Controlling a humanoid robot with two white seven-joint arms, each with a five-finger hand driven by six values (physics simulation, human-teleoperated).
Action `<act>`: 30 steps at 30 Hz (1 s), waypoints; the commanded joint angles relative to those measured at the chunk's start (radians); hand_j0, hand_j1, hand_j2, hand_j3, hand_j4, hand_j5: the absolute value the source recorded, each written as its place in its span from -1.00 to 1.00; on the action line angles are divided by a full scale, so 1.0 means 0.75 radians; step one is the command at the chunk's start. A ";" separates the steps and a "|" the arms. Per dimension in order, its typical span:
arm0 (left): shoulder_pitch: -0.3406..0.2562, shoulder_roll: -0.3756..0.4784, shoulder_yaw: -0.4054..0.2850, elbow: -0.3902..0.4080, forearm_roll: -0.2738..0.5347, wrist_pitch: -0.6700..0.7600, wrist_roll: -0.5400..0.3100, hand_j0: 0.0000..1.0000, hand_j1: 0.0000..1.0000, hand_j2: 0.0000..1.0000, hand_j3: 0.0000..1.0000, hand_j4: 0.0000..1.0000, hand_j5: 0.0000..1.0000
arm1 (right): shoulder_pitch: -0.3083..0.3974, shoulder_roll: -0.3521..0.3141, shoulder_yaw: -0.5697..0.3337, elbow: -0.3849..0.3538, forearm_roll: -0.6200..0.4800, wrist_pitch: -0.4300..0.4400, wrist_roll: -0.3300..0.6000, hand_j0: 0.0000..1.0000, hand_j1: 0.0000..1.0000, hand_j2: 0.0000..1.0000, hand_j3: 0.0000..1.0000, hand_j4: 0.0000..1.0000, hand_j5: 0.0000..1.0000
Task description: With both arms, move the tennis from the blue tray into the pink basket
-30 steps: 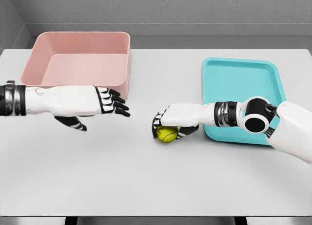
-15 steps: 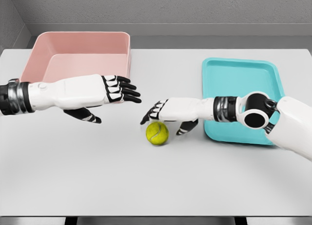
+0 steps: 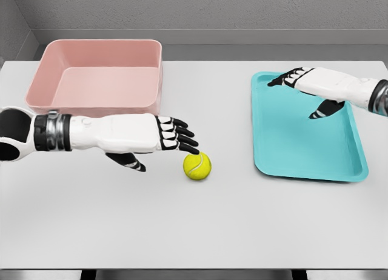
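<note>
A yellow-green tennis ball (image 3: 197,166) lies on the white table between the pink basket (image 3: 97,104) at the back left and the blue tray (image 3: 339,168) on the right. My left hand (image 3: 173,137) reaches in from the left, fingers spread, its fingertips just above and left of the ball, holding nothing. My right hand (image 3: 303,86) hovers open over the far part of the blue tray, well away from the ball. The tray and the basket hold nothing.
The table's front edge (image 3: 194,269) runs along the bottom. A grey wall rises behind the table.
My right hand let go of the ball, then drew back to the right over the tray. My left hand moved right and down to the ball, which stays on the table.
</note>
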 commanded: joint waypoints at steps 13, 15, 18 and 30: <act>-0.106 -0.247 -0.017 0.029 0.018 0.055 -0.199 1.00 1.00 1.00 1.00 1.00 1.00 | 0.092 0.000 -0.187 0.095 -0.006 0.001 -0.022 1.00 1.00 1.00 1.00 1.00 1.00; -0.096 -0.243 -0.004 0.080 0.010 0.065 -0.195 1.00 1.00 1.00 1.00 1.00 1.00 | 0.094 0.008 -0.187 0.103 -0.006 0.001 -0.020 1.00 1.00 1.00 1.00 1.00 1.00; -0.082 -0.212 0.000 0.090 0.000 0.155 -0.193 1.00 1.00 1.00 1.00 1.00 1.00 | 0.094 0.010 -0.187 0.105 -0.006 0.001 -0.020 1.00 1.00 1.00 1.00 1.00 1.00; -0.027 -0.312 -0.019 0.103 -0.142 0.301 -0.206 1.00 1.00 1.00 1.00 1.00 1.00 | 0.094 0.010 -0.187 0.103 -0.006 0.001 -0.020 1.00 1.00 1.00 1.00 1.00 1.00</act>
